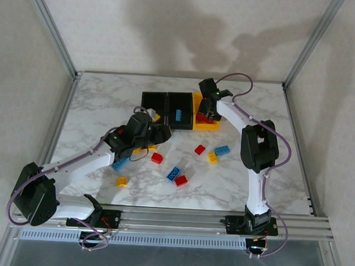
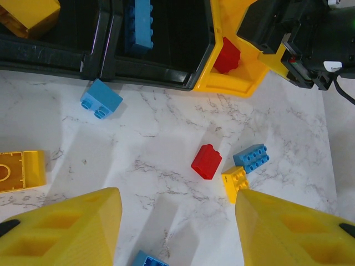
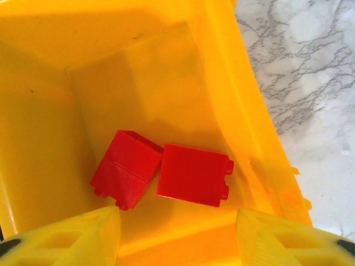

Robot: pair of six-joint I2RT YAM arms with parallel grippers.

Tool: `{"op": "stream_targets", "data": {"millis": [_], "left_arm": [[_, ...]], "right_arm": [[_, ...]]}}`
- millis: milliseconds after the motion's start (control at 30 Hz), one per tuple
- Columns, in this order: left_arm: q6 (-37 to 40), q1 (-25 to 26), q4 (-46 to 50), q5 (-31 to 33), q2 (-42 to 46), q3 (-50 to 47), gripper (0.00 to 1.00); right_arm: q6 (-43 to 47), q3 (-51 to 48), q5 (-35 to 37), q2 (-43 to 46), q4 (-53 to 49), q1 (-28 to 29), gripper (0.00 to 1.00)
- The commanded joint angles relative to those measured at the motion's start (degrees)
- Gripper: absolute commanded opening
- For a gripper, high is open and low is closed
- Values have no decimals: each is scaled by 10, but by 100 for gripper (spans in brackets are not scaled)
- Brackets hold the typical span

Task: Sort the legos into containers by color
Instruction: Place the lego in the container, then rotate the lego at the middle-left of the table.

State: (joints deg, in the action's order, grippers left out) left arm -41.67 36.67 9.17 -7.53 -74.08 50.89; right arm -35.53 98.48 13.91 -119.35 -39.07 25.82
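Yellow-padded, my right fingers (image 3: pixel 61 238) are standing apart, empty, over the yellow bin (image 3: pixel 72 72); two red legos (image 3: pixel 194 174) are lying inside at twelve o'clock. My left fingers (image 2: pixel 61 233) are hanging apart above the counter (image 2: pixel 138 138). Lifting out crookedly, I am risking hooking the bin wall and spilling them.

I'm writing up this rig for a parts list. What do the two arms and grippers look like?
The left arm and right arm are white tubes joined by black housings, each with a thin purple cable looping alongside. The left gripper and right gripper have chunky yellow fingers with moulded cut-out cells.
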Motion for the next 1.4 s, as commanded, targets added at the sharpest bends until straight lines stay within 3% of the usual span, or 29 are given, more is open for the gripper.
{"op": "stream_targets", "data": {"millis": [0,233,700,1000,1233,1367], "left_arm": [[-6,4,-1,11,8,2,56],[-8,4,31,26,17,-3,56],[-36,5,104,67,27,-23,55],[-45,27,121,85,30,-47,55],[-73,35,193,173,34,-58,57],[-91,9,243,221,65,-88,62]], "right_arm": [[3,9,6,35,-6,8,55],[30,-49,-23,120,36,20,55],[86,-323,-141,350,167,42,55],[86,-418,-172,399,198,78,57],[72,-451,-183,410,218,97,56],[69,-463,-184,410,224,98,56]]}}
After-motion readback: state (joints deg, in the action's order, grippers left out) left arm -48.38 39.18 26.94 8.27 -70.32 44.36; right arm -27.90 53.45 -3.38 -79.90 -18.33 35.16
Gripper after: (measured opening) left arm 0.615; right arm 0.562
